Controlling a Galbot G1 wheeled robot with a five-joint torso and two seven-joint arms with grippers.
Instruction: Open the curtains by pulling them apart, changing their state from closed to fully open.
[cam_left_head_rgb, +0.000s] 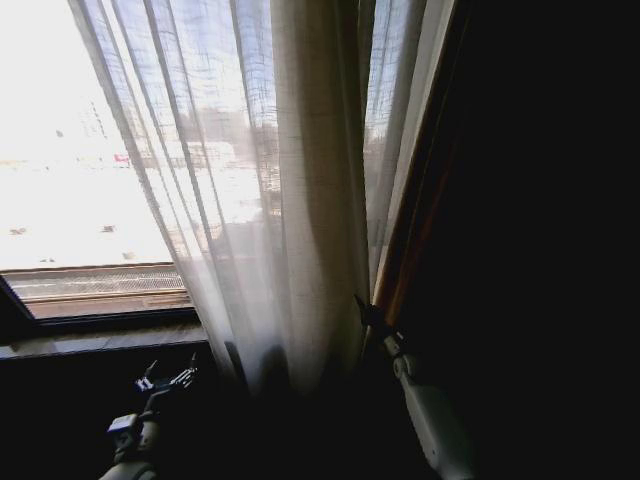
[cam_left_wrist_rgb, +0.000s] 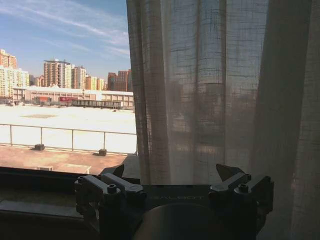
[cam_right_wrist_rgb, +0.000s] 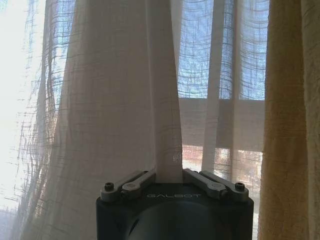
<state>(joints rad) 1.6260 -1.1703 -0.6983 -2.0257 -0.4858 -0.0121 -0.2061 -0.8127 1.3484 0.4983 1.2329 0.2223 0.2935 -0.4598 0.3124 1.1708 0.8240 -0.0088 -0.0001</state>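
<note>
Sheer white pleated curtains (cam_left_head_rgb: 300, 200) seen hung across right part of window, bunched thick and cream-beige at middle; bright bare glass left exposed at robot's left. Right gripper (cam_left_head_rgb: 368, 312) held at bunched fabric's lower right edge; in right wrist view, its fingers (cam_right_wrist_rgb: 131, 184) are closed in tight on narrow fold of curtain (cam_right_wrist_rgb: 167, 125). Left gripper (cam_left_head_rgb: 168, 380) held low, apart from fabric, below dark window sill (cam_left_head_rgb: 90, 340); fingers (cam_left_wrist_rgb: 102, 185) spread wide, nothing held.
</note>
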